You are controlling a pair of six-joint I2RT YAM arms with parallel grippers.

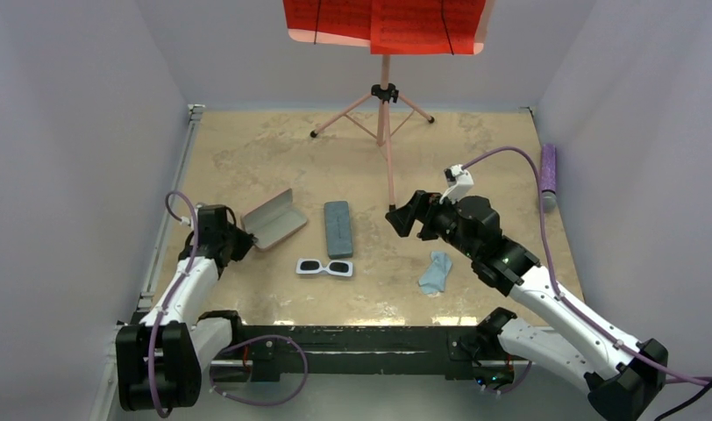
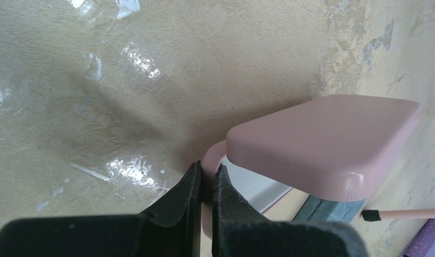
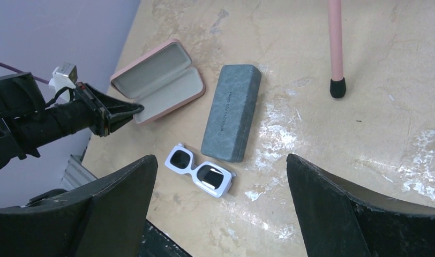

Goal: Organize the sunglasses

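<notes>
From above, the left arm reaches forward low along the left side of the table. Its left gripper is at the near-left end of the open pink case. The right arm is bent upward and angled toward the centre. Its right gripper is held above the table, pointing left, just beside a foot of the pink stand. The white sunglasses lie flat with lenses up near the middle, just nearer than the grey-blue case and to the right of the pink one. A blue cloth lies crumpled below the right wrist. In the left wrist view the two black fingers are pinched on a thin pink edge of the case. This is apparently the rim of one half, though the close angle makes that hard to confirm. In the right wrist view that gripper's fingers stand wide apart with nothing between them. They look down on the sunglasses, both cases, and the left gripper's tips touching the pink case's corner.
</notes>
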